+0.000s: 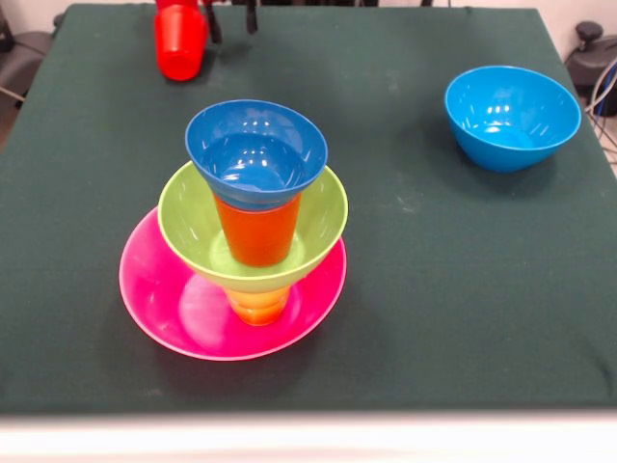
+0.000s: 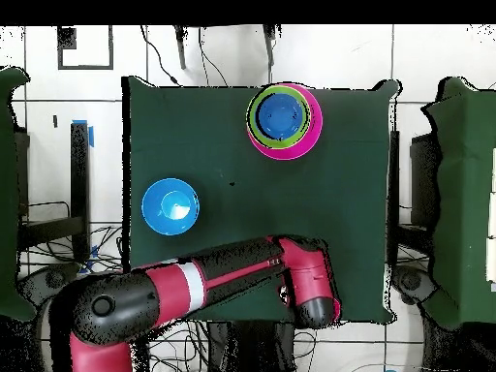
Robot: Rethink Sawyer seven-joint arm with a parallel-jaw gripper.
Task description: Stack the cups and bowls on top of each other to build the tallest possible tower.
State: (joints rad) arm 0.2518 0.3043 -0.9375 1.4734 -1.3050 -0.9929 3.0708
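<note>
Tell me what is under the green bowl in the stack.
A yellow-orange cup stands under the green bowl, on the pink bowl. Only the cup's lower part shows; the green bowl covers its top. Inside the green bowl stands an orange cup.

A square surface (image 2: 320,242) covered in dark green cloth stands on a white tiled floor (image 2: 58,107) with dark grout lines. Black cables (image 2: 194,58) trail across the tiles near one edge. Other dark green covered furniture (image 2: 460,194) sits just beside it on two sides.
</note>
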